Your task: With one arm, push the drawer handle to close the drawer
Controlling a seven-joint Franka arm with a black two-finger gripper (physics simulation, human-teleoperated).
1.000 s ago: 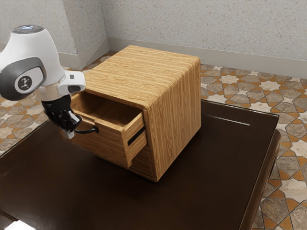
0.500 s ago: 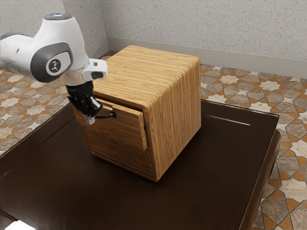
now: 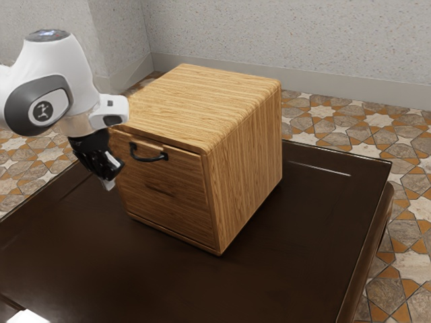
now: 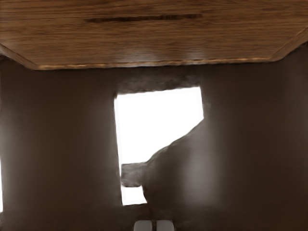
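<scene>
The dark table [image 3: 81, 269] lies nearest us, its glossy top running beneath everything we work on. Above it, at the exterior view's left, hangs our gripper [image 3: 110, 182], its 2 fingers drawn together with barely a slit between them and nothing in their grasp. It stands apart from the black handle [image 3: 149, 159], a little way out in front. The handle is fixed high on the drawer [image 3: 182, 178], whose front sits flush, or very nearly so, in the wooden cabinet [image 3: 249, 155]; a dark seam runs along its top edge. We judge the closing done or all but done: at most 1 light nudge on the handle would remain, and we cannot tell whether that seam needs it. Behind are the patterned floor [image 3: 380, 121] and speckled wall [image 3: 236, 33].
</scene>
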